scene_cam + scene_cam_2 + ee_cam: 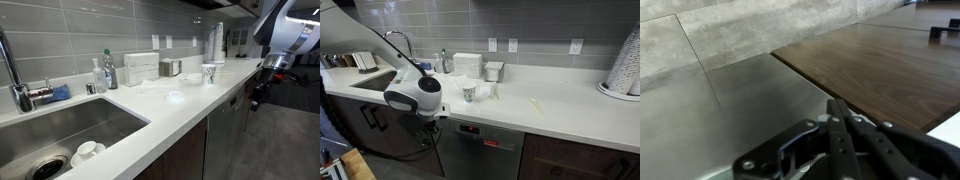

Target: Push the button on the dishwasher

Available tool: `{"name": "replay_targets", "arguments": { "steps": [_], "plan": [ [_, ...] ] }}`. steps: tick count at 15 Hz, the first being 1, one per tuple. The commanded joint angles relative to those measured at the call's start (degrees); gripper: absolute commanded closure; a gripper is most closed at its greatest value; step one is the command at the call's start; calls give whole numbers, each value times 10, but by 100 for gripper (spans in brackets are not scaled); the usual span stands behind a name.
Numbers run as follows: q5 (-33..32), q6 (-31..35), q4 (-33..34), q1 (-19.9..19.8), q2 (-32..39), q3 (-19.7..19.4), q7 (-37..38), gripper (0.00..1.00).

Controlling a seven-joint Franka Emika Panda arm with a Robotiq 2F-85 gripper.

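The dishwasher sits under the white counter. Its stainless steel front shows a small reddish display near the top edge. I have the gripper just beside the panel's upper corner, below the counter lip, and I cannot tell whether it touches. In the wrist view the fingers are drawn together with nothing between them, over a grey surface that meets a brown wood-grain one. On the counter above stands a patterned cup, and the sink lies farther along.

No lettering, brand, number or sign is legible on anything in these views
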Motion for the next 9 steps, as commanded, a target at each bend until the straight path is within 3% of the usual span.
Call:
{"name": "replay_targets", "arguments": {
  "steps": [1,5,9],
  "plan": [
    [-2,-1,0,-27,-2,28,2,99],
    [-2,-1,0,-26,-5,32,3,99],
    [28,16,49,-40,47,36,-4,100]
  ]
}}
